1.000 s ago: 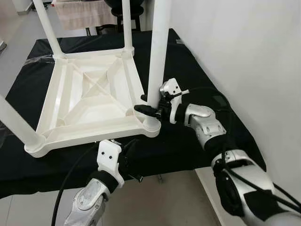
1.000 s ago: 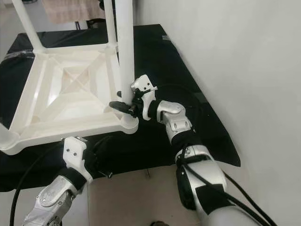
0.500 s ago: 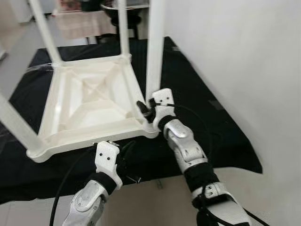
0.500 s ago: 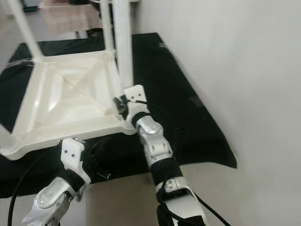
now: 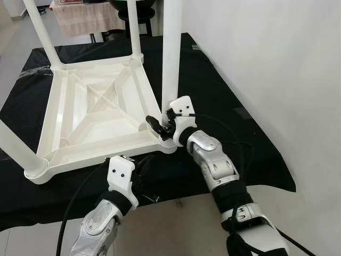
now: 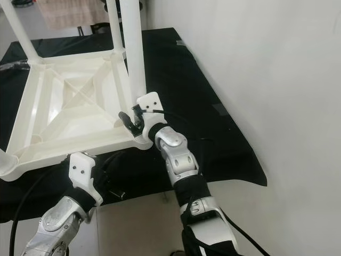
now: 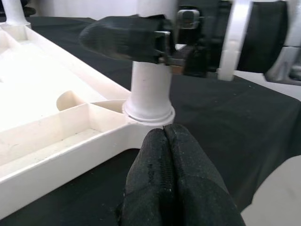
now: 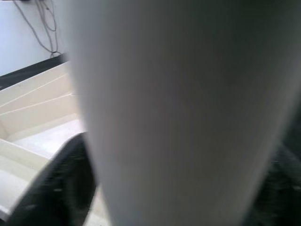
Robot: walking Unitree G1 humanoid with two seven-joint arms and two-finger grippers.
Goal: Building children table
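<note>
A white plastic children's table (image 5: 69, 154) lies upside down on a black cloth (image 5: 224, 90), its legs pointing up. My right gripper (image 5: 161, 128) is shut on the base of the near right leg (image 5: 170, 58), just above its socket in the corner. One black finger (image 7: 122, 36) crosses in front of that leg in the left wrist view. The leg (image 8: 178, 103) looms close in the right wrist view, with a dark finger (image 8: 56, 188) beside it. My left gripper (image 7: 164, 129) is shut on nothing, low at the cloth's front edge, pointing at that same corner.
Three more legs stand up: far left (image 5: 42, 32), far right (image 5: 133, 26), near left (image 5: 13, 141). A white wall (image 5: 277, 58) runs close along the right. The cloth's front edge drops to the floor (image 5: 181, 229). Furniture draped in a towel (image 5: 80, 18) stands behind.
My right forearm has shifted a little toward the near side while its gripper stays on the leg. The camera has shifted. The left gripper holds its place.
</note>
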